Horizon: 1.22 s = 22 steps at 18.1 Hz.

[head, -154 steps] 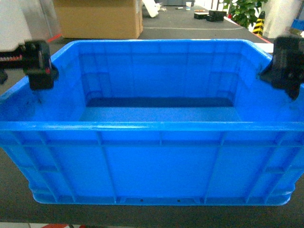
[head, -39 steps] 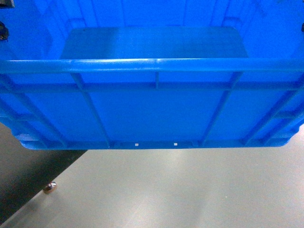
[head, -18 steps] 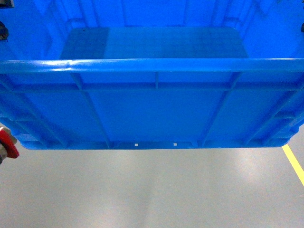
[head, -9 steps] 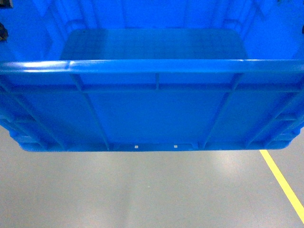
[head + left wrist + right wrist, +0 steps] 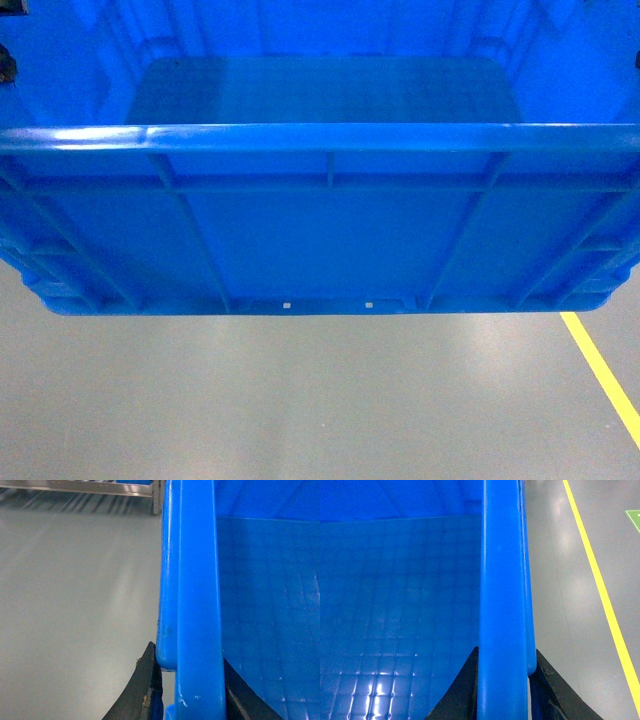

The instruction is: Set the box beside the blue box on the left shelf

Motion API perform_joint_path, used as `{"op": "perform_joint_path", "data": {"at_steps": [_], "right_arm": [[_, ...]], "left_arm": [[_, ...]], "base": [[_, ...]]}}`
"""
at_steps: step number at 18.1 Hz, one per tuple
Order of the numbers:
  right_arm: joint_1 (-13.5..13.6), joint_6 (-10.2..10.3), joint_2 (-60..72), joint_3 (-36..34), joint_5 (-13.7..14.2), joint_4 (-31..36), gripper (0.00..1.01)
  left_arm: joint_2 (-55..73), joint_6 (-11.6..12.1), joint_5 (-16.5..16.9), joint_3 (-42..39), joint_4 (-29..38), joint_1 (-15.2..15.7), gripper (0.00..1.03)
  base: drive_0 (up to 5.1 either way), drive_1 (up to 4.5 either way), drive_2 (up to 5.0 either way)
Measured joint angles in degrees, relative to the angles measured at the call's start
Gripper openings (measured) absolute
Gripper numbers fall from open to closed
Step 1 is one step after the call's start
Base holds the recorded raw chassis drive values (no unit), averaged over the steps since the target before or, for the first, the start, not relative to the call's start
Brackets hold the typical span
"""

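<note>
The box, a big bright-blue ribbed crate, fills the upper head view and hangs above the grey floor, its floor bare. My left gripper is shut on its left rim, one black finger outside the wall and the other inside. My right gripper is shut on the right rim in the same way. A grey metal rack frame, maybe the left shelf, crosses the top of the left wrist view with a sliver of blue above it. The other blue box cannot be made out.
Smooth grey floor lies under the box. A yellow floor line runs at the right, also visible as the yellow line in the right wrist view, with a green marking beyond it.
The box keeps its place in the head view while the floor slides beneath it. A red object at the left edge a second ago is gone, and the yellow line has shifted.
</note>
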Motion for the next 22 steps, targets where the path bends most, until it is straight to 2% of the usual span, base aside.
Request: {"op": "perform_joint_path", "data": {"at_steps": [22], "right_arm": [[0.0,0.0,0.0,-0.1,0.0,0.2,0.21]], "left_arm": [[0.0,0.2,0.0,0.0,0.1,0.0,0.17]], "base": [[-0.1,4.22,-4.4]]}}
